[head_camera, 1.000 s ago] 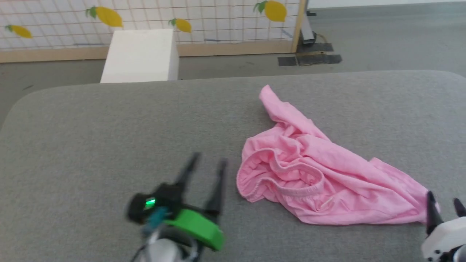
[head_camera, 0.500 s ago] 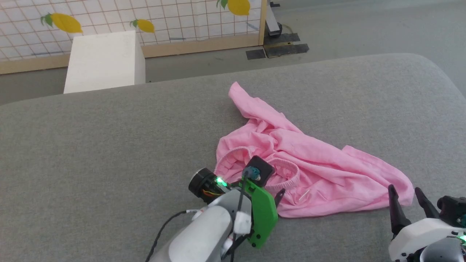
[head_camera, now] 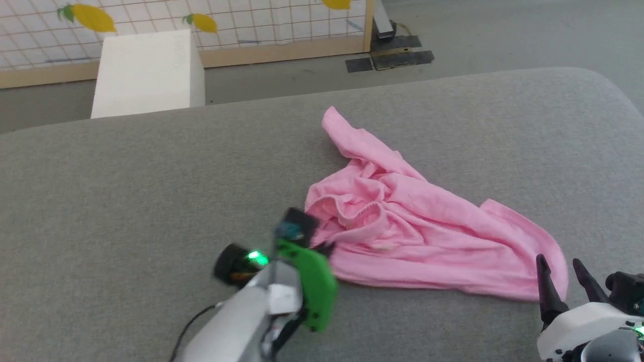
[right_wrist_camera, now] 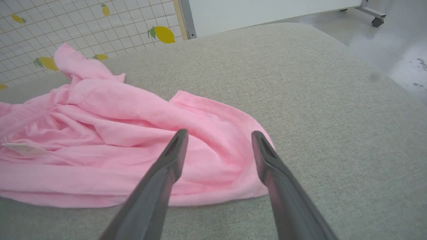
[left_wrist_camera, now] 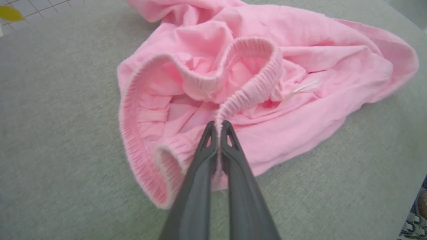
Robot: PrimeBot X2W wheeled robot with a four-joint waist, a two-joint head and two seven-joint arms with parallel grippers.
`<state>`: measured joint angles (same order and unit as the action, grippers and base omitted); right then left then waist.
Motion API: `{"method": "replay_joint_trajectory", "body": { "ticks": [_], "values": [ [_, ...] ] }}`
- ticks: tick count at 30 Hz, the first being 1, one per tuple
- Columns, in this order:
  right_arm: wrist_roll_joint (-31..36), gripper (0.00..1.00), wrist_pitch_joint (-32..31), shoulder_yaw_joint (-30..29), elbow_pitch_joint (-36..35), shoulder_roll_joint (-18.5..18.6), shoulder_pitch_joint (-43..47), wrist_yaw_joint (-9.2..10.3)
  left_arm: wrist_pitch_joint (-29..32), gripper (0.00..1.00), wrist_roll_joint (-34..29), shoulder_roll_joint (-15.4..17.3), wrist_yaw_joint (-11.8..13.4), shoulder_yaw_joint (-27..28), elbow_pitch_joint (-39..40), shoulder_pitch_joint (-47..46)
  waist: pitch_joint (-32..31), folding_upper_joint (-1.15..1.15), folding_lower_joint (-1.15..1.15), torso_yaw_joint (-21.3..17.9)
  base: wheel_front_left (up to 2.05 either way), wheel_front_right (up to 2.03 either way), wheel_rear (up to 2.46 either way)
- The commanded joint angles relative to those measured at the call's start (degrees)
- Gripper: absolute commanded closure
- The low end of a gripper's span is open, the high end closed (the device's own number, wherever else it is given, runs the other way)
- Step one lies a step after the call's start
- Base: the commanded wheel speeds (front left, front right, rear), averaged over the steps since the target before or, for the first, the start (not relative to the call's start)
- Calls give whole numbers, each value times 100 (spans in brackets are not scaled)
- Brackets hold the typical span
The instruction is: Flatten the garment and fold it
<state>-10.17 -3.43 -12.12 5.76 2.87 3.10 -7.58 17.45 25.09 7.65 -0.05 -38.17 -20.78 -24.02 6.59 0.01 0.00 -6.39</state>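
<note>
The light pink garment (head_camera: 417,231) lies crumpled on the grey padded table (head_camera: 126,201), one end trailing toward the far edge. Its gathered waistband (left_wrist_camera: 253,53) curls open toward my left gripper (left_wrist_camera: 218,126), which is shut on a stretch of that band. In the head view the left gripper (head_camera: 323,246) sits at the garment's near-left edge, mostly hidden behind its green wrist. A small white label (left_wrist_camera: 302,88) shows on the cloth (right_wrist_camera: 100,133). My right gripper (head_camera: 558,264) is open at the garment's near-right corner, and in its own view the right gripper (right_wrist_camera: 219,135) stands over the hem.
A white box (head_camera: 148,70) stands on the floor beyond the table's far edge. Behind it runs a grid screen with lemon pictures (head_camera: 251,20), and dark plates (head_camera: 390,58) lie on the floor. Bare table stretches to the left and far right.
My left gripper went from open beside the garment onto the waistband, shut on it and drew it leftward. The head camera shifted. The right gripper barely moved.
</note>
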Motion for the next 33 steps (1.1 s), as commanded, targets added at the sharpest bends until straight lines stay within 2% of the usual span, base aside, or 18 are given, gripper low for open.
{"method": "replay_joint_trajectory", "body": {
  "ticks": [1, 6, 11, 12, 13, 14, 18, 22, 29, 33],
  "values": [
    [5, 0, 42, -20, -23, 1, -38, 9, -135, 100, 105, 234, 200, 203, 155, 276, -35, -1, 0, 211, 0, 0, 0],
    [0, 0, -1, 8, -90, 1, -21, 9, -402, 100, 453, 871, 845, 1002, 975, 1278, -80, -1, 0, 576, 0, 0, 0],
    [-24, 0, -87, 102, -169, 1, -10, 9, -421, 100, 747, 1190, 1313, 1524, 1553, 2096, -106, -1, 0, 934, 0, 0, 0],
    [-29, 0, -103, 123, -180, 1, -14, 9, -416, 85, 785, 1204, 1362, 1568, 1614, 2194, -110, -1, 0, 985, 0, 0, 0],
    [-35, 0, -122, 159, -198, 1, -12, 9, -404, 5, 827, 1212, 1409, 1601, 1680, 2303, -113, -1, 0, 1037, 0, 0, 0],
    [-42, 0, -131, 178, -215, 1, -11, 9, -399, 0, 842, 1219, 1434, 1610, 1729, 2369, -114, -1, 0, 1077, 0, 0, 0],
    [-42, 0, -210, 253, -327, 1, 3, 9, -771, 0, 778, 1214, 1349, 1593, 2101, 2496, -119, -1, 0, 1208, 0, 0, 0],
    [-30, 0, -263, 316, -404, 1, 18, 9, -977, 0, 409, 1410, 1067, 1321, 2305, 2297, -128, -1, 0, 1169, 0, 0, 0],
    [-12, 0, -361, 444, -541, 1, 35, 9, -388, 0, -38, 1814, 489, 779, 2089, 1574, -74, -1, 0, 926, 0, 0, 0],
    [-39, 0, -375, 501, -567, 1, 18, 9, -3, 0, 39, 1935, 306, 695, 1880, 1392, -20, -1, 0, 718, 0, 0, 0]
  ]
}}
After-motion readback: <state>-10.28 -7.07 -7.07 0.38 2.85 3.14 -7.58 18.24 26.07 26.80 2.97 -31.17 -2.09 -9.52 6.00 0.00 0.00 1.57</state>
